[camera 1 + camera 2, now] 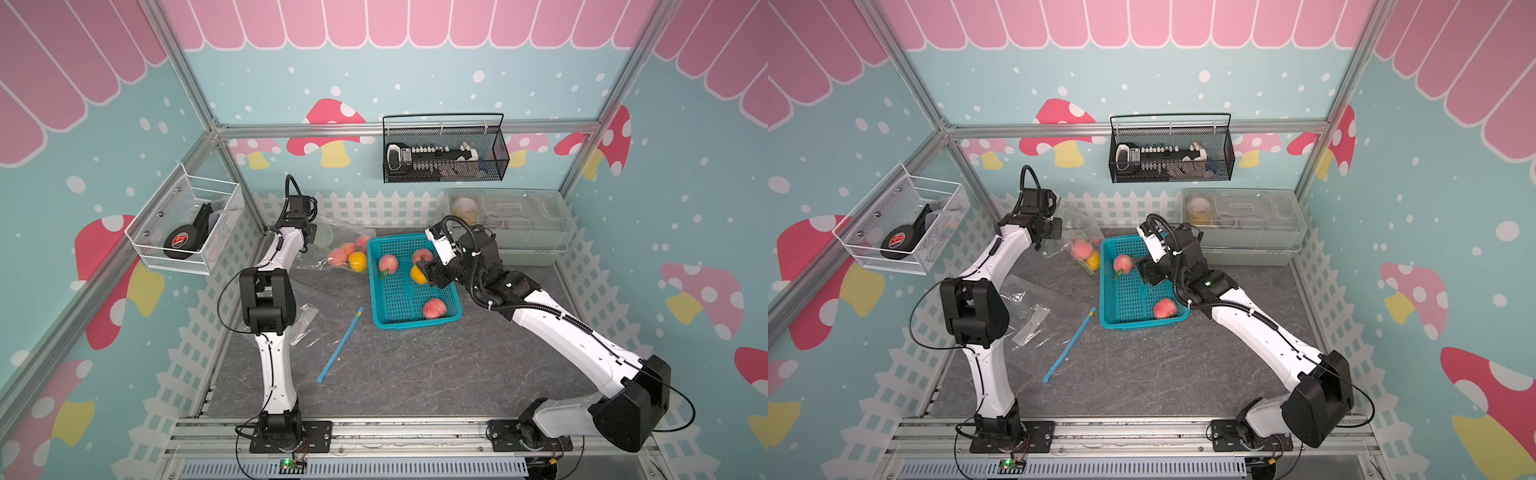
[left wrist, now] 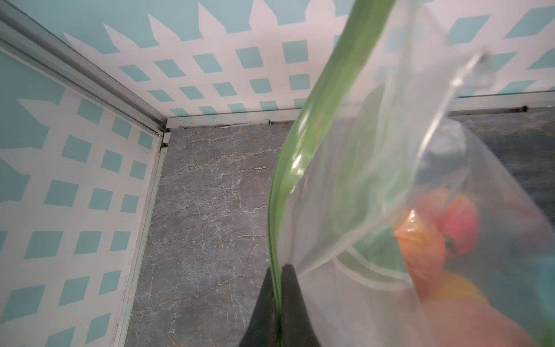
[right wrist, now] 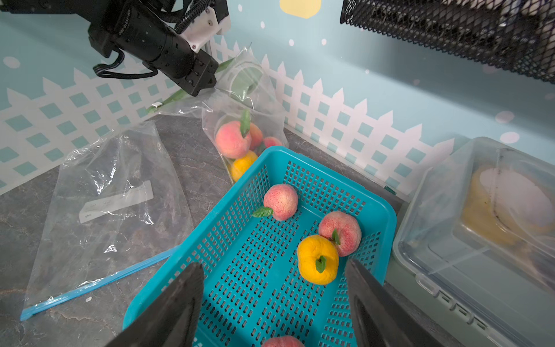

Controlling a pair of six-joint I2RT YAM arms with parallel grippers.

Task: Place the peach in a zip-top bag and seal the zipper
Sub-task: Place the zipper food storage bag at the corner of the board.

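Note:
My left gripper (image 2: 277,267) is shut on the green zipper strip (image 2: 303,135) of a clear zip-top bag (image 3: 249,99), holding its mouth up near the back fence. Inside the bag lie pink peaches (image 3: 232,139) and a yellow one (image 3: 241,165). Beside the bag, a teal basket (image 1: 395,299) holds three pink peaches (image 3: 280,201) (image 3: 341,232) (image 1: 435,308) and a yellow peach (image 3: 318,260). Over the basket hovers my right gripper (image 3: 274,266), open and empty, with the yellow peach just ahead of its fingers.
A second, empty clear bag (image 3: 111,204) with a blue zipper (image 1: 340,345) lies flat on the grey table, left of the basket. A lidded clear box (image 1: 511,224) stands behind the right arm. A black mesh basket (image 1: 444,153) and a white wire basket (image 1: 187,224) hang on the walls.

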